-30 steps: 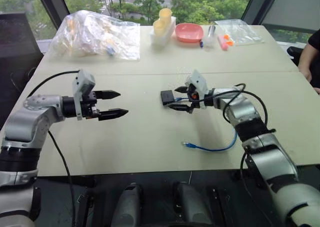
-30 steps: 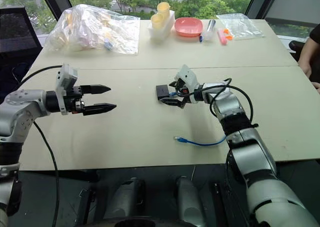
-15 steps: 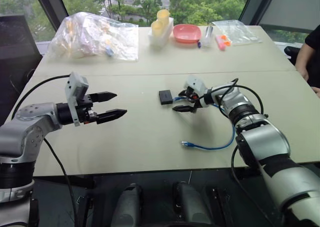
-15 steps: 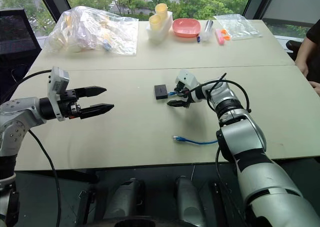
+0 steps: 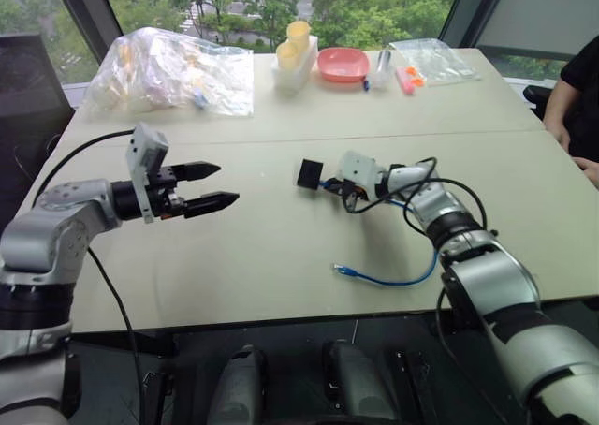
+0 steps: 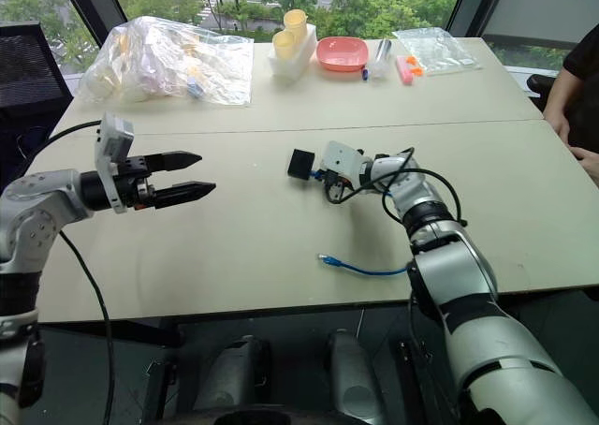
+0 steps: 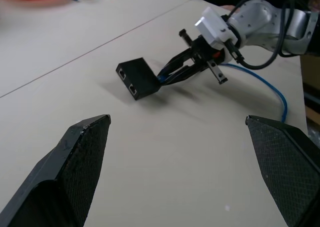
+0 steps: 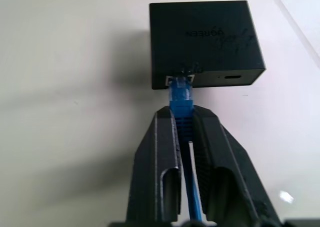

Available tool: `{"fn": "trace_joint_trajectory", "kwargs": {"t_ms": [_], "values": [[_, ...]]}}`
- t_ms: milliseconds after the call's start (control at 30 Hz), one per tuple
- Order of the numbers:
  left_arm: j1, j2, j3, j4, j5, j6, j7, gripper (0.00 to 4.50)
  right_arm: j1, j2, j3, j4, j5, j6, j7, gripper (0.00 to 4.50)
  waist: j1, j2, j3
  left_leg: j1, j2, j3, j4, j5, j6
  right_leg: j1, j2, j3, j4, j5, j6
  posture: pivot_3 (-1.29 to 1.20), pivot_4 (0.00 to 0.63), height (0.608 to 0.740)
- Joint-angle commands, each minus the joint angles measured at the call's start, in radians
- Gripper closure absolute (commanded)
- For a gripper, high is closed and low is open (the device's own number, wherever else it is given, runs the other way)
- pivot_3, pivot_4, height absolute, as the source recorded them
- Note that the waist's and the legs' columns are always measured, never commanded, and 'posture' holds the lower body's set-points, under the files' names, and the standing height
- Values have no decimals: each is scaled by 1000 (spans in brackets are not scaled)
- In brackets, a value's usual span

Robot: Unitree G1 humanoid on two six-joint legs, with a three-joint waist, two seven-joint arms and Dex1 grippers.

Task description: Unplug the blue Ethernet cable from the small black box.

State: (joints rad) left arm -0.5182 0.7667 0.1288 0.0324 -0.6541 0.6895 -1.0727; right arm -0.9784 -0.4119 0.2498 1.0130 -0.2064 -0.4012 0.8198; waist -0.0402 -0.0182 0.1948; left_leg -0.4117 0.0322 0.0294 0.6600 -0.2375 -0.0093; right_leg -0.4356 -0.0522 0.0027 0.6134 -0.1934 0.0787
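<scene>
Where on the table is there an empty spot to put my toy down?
The widest bare patch lies between the left gripper and the small black box. The near edge is also free, up to the loose end of the blue Ethernet cable. The far edge is crowded: a plastic bag, yellow cups and a pink bowl.

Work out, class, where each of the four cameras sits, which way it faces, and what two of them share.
Left eye, right eye: on the head, looking down over the table; both arms show.
Left wrist: along the open left gripper toward the small black box.
Right wrist: along the right gripper, shut on the blue Ethernet cable at the box.
Shared: box, cable and right gripper appear in both wrist views.
</scene>
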Motion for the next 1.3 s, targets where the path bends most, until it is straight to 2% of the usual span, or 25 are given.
{"fn": "trace_joint_trajectory", "kwargs": {"t_ms": [33, 133, 367, 700, 800, 900, 1067, 1100, 1200, 1233, 1300], "values": [[-127, -60, -12, 150, -3, -17, -47, 10, 63, -43, -37, -302, -16, -74, -97, 4429, -1, 0, 0, 0, 0, 0, -1, 0, 0, 0, 0, 0, 0, 0, 0, 0, 150, 740], [-289, -161, -22, 387, 18, -38, -65, 10, 139, -106, -24, -513, -133, -116, -209, 4429, 6, 0, 0, 0, 0, 0, -1, 0, 0, -1, 2, 0, 1, 0, 1, 0, 150, 740], [-569, -326, -64, 837, 173, -246, -111, 10, 234, -100, -33, -759, -164, 3, -260, 4429, 14, -1, 0, 0, 0, 1, -1, 0, 0, -1, 2, 3, 0, 0, 1, 0, 150, 740], [-705, -414, -36, 1055, 245, -349, -208, 10, 277, -94, -20, -848, -183, 72, -263, 4429, 22, -2, 0, -1, 0, 2, -1, 0, 0, -2, 2, 4, 0, -1, 1, 0, 150, 740], [-716, -426, -27, 1084, 258, -376, -203, 708, 283, -92, -16, -861, -185, 80, -262, 4500, 22, -2, 0, -1, 0, 3, -1, 0, 0, -2, 2, 4, 0, -1, 1, 0, 150, 740], [-709, -435, -41, 1093, 288, -411, -219, 2013, 285, -93, -7, -867, -191, 83, -264, 4500, 22, -2, 0, -1, 0, 2, -1, 0, 1, -3, 2, 4, 0, -1, 1, 0, 150, 740], [-701, -440, -24, 1101, 295, -420, -230, 3700, 277, -97, 2, -864, -207, 81, -267, 4500, 23, -2, 0, -2, 0, 2, -1, 0, 1, -4, 2, 4, 0, -1, 1, 0, 150, 740], [-701, -441, -17, 1103, 294, -419, -227, 3917, 276, -98, 3, -863, -208, 82, -267, 4500, 23, -2, 0, -2, 0, 3, -1, 0, 1, -4, 2, 4, 0, -1, 1, 0, 150, 740], [-699, -443, 4, 1113, 291, -404, -206, 3942, 290, -92, -15, -880, -154, 128, -229, 4500, 22, -2, 0, -3, 0, 2, -1, 0, 1, -5, 2, 5, 0, 0, 1, 0, 150, 740], [-696, -442, 12, 1116, 287, -399, -203, 3942, 303, -91, -27, -894, -131, 166, -210, 3537, 22, -2, 0, -4, 0, 2, -1, 0, 1, -5, 3, 4, 0, 0, 1, 0, 150, 740], [-685, -437, 37, 1117, 270, -373, -199, 3942, 363, -90, -72, -944, -78, 269, -198, 2704, 22, -2, 0, -4, 0, 2, -1, 0, 1, -5, 3, 5, 0, 0, 1, 0, 150, 740]]}}
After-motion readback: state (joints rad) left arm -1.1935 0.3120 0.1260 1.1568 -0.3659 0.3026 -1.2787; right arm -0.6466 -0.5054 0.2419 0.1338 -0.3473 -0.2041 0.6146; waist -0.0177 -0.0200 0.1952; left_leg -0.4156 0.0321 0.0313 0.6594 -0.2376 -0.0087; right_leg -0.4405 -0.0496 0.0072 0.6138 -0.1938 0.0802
